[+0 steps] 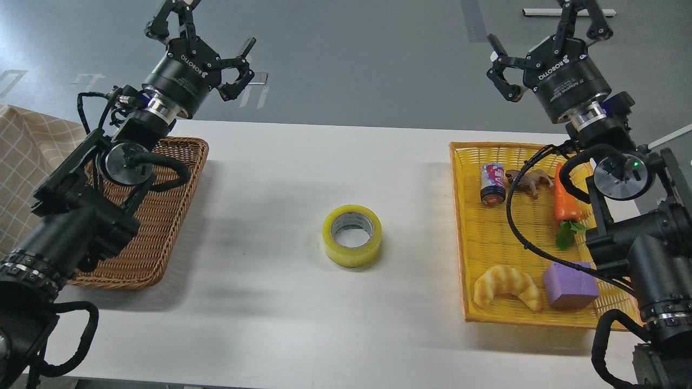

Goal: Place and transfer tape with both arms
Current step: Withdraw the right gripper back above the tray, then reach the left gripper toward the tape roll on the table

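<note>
Head view: tape (352,235) lies between both raised grippers.

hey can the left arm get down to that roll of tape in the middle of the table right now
Probably yes. The tape lies flat on bare white table, apart from both baskets, with nothing over or beside it. The left gripper is open and raised, holding nothing, so its way down looks free.

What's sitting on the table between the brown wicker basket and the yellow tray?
In the head view, only the tape lies between the brown wicker basket and the yellow tray, flat on the white table, touching neither.
</note>
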Available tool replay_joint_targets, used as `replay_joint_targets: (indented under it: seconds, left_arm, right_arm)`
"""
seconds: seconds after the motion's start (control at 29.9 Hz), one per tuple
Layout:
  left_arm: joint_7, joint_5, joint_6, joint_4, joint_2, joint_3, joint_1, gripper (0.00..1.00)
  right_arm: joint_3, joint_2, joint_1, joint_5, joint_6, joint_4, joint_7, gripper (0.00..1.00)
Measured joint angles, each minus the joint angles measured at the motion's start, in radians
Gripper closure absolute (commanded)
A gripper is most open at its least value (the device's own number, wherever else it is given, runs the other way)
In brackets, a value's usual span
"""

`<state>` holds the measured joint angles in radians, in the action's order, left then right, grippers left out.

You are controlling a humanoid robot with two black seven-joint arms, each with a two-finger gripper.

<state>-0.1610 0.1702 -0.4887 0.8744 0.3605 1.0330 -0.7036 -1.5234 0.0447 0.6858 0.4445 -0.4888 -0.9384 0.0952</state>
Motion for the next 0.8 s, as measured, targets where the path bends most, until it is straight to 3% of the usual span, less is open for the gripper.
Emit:
replay_joint_targets:
  seconds: [0.8]
  left_arm:
    - [0.020,0.001,0.000,0.002,0.002,-0.096,0.030,0.02]
  right_arm:
    - [-0.002,-0.029,-0.070,-0.050,0.000,-0.023,-0.002,0.00]
